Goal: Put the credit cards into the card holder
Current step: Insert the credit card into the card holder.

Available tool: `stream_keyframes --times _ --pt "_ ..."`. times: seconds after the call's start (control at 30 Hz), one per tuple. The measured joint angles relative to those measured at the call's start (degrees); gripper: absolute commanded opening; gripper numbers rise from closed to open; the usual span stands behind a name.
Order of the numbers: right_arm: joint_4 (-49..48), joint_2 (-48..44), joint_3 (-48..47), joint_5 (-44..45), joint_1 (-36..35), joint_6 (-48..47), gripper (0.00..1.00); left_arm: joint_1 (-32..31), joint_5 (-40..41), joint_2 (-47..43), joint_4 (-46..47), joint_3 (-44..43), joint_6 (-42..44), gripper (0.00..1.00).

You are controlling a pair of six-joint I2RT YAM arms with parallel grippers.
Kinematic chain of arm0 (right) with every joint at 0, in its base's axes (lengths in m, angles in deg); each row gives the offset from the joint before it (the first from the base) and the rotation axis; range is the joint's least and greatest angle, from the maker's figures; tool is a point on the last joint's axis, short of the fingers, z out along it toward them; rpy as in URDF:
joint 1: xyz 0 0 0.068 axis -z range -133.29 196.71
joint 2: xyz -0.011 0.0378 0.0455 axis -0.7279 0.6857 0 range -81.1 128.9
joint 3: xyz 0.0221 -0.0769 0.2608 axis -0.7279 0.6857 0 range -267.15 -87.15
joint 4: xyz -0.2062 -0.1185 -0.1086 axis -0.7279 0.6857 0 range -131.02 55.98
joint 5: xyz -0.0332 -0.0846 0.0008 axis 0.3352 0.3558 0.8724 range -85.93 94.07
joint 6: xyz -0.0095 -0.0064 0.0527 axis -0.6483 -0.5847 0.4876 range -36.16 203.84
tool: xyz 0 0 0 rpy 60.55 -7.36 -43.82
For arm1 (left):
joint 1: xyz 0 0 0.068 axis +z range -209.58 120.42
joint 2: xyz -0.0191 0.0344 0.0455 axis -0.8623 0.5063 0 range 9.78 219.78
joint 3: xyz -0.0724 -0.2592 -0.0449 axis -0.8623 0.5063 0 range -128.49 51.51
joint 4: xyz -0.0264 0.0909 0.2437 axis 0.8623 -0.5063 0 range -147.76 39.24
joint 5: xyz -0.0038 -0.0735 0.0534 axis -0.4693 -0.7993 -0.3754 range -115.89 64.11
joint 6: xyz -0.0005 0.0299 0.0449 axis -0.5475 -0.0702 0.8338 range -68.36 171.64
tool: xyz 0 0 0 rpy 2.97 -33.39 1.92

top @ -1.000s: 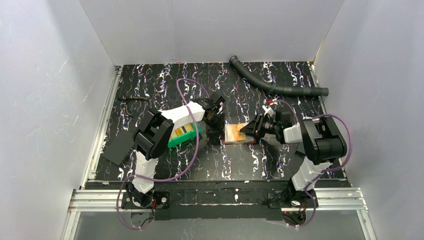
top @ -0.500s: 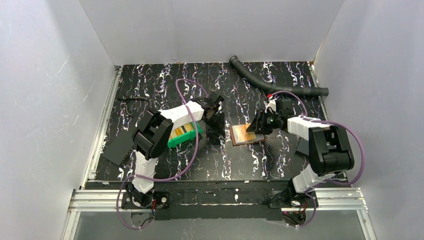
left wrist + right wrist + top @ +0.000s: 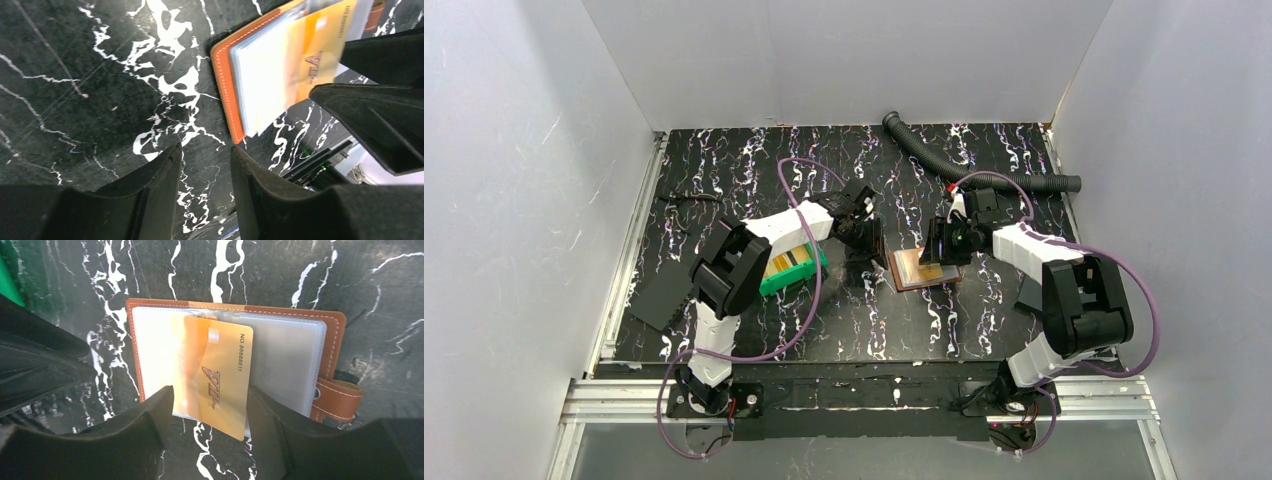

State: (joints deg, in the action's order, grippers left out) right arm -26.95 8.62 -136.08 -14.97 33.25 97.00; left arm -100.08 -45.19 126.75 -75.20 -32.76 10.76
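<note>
Credit card [image 3: 217, 375], gold with VIP lettering: lies slantwise on the clear pockets of the card holder [image 3: 150, 340], one end past the holder's edge on the gripper's side. Card holder: spread open and flat near the middle of the table [image 3: 724, 170], snap tab [image 3: 340, 399] at one end.

Shown only by the wrist views: the lettering, the printed number, the tab. From above: no more than an orange patch on a brown rectangle.

Right gripper [image 3: 210, 395]: hangs low over the holder, jaws well apart, one finger on each side of the card, clamping nothing.

Left gripper [image 3: 204, 150]: just left of the holder over bare table, jaws parted by a narrow gap, nothing between them.

From the left wrist: the holder's stitched orange edge, the card over it, and the right gripper's dark fingers [image 3: 380, 115] beyond.

More credit cards [image 3: 789, 262], yellowish: inside the green bin [image 3: 774, 285], left of the left gripper. Shown only from above, apart from a green sliver at the corner of the right wrist view.

Toward the far right corner: a ribbed hose [image 3: 984, 170]. By the left edge: a flat black sheet [image 3: 659, 295].
</note>
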Motion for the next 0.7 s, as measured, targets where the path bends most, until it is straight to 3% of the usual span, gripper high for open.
stream_keyframes --times 0.23,0.7 --pt "2.4 -0.4 -1.1 5.4 -1.9 -1.5 0.62 -0.9 -1.2 3.0 2.3 -1.6 -1.8 0.30" --pt "-1.1 0.1 -0.3 2.2 -1.9 -0.1 0.52 -1.3 -2.8 8.2 2.5 -6.1 -3.1 0.19"
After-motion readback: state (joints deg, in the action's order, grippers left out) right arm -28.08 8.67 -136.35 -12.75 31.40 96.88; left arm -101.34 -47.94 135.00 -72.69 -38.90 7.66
